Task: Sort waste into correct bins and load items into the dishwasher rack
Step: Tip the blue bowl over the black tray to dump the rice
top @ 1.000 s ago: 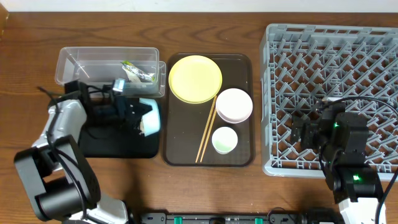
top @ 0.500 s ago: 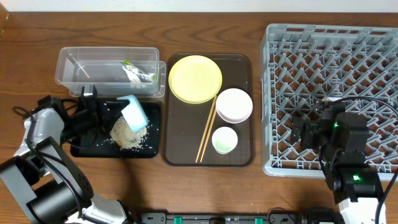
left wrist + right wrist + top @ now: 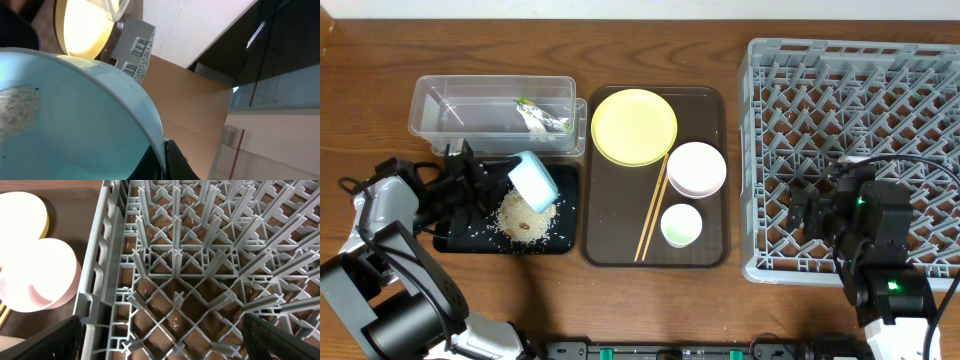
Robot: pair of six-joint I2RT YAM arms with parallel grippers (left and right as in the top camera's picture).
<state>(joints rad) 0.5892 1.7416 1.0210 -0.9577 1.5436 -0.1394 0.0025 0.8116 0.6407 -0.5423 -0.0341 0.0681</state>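
Note:
My left gripper (image 3: pixel 505 178) is shut on the rim of the light blue bowl (image 3: pixel 534 180), holding it tipped on its side over the black tray (image 3: pixel 455 238); the bowl (image 3: pixel 75 115) fills the left wrist view, with a smear of rice inside. A pile of rice scraps (image 3: pixel 523 220) lies in the tray. The yellow-green wrapper (image 3: pixel 542 117) lies in the clear tub (image 3: pixel 430 105). The yellow plate (image 3: pixel 633 126), white bowl (image 3: pixel 696 168), small white cup (image 3: pixel 681 225) and chopsticks (image 3: pixel 652 208) sit on the brown tray (image 3: pixel 610 230). My right gripper (image 3: pixel 160 345) is open over the grey rack (image 3: pixel 920 70).
The rack's peg lattice (image 3: pixel 200 255) fills the right wrist view, with the white bowl (image 3: pixel 35 280) and plate edge (image 3: pixel 20 210) at its left. Cables trail from both arms.
The left gripper swung the blue bowl from low over the tray's right side up onto its edge, and the rice spilled out into a pile in the black tray. The right arm has not moved.

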